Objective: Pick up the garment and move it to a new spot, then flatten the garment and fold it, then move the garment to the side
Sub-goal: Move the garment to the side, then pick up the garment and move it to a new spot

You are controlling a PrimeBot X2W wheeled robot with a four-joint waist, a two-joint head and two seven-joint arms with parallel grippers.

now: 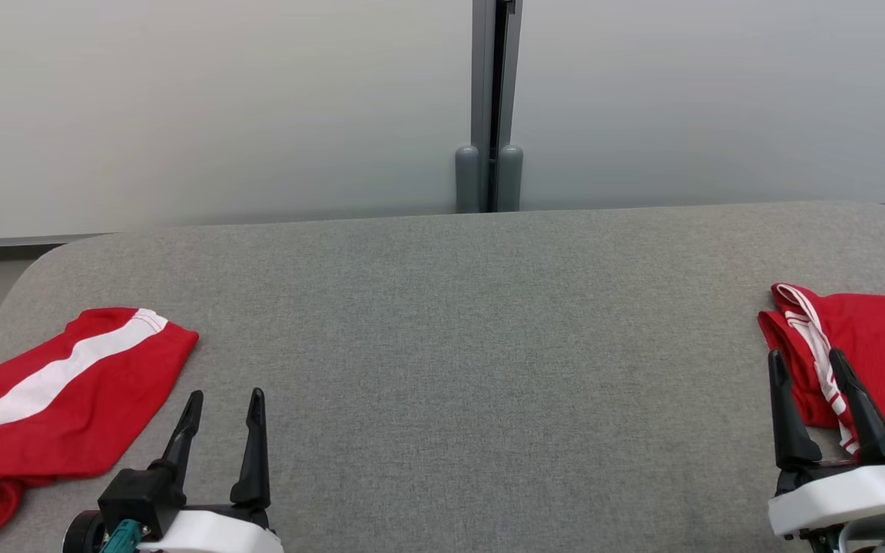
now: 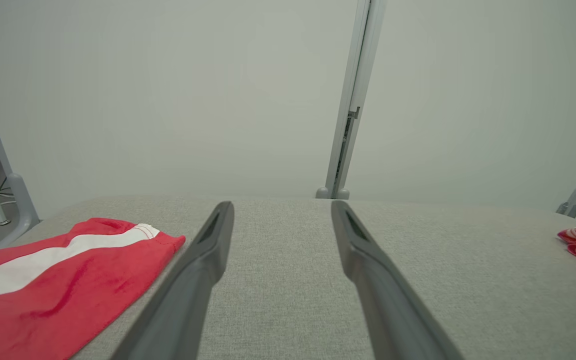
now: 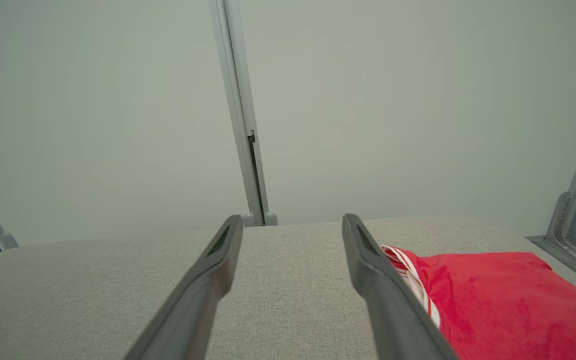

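both garments run past our frame: left garment [image 1: 51, 399], and right garment [image 1: 884, 338] partly behind right pincer [image 1: 804, 356], which gapes wide like left pincer [image 1: 227, 395].

The table [image 1: 442, 346] lies bare between the left garment [image 1: 66, 399] and right garment [image 1: 880, 346]; a wall [image 1: 220, 100] stands behind.

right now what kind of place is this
Likely a lab or office folding bench: a grey fabric-topped table, pale partition panels behind, a red garment at its left, another at its right.
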